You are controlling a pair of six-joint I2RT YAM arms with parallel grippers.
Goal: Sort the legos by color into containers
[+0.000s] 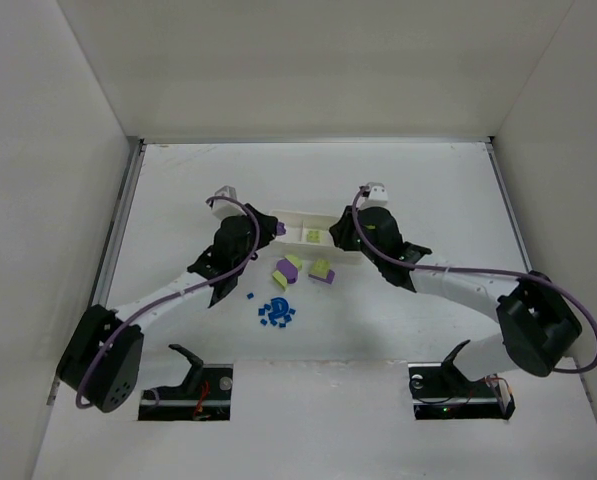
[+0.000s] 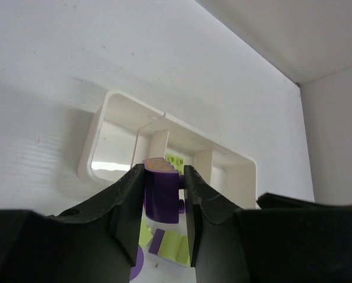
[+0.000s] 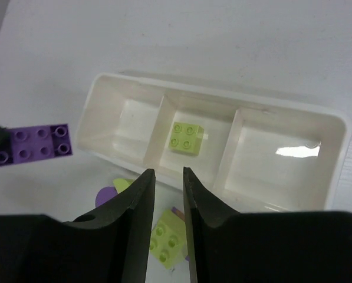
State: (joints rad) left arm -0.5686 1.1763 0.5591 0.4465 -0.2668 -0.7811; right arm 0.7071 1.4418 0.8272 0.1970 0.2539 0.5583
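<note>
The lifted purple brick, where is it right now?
In the left wrist view, the purple brick is clamped in the left gripper, raised at the left end of the white tray.

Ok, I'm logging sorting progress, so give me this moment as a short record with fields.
left gripper: shut on a purple brick, near the tray
right gripper: jaws narrowly apart, nothing between them
tray: one yellow-green brick in the middle compartment; the end compartments look bare
table: two purple and yellow-green pairs, a cluster of blue pieces
</note>
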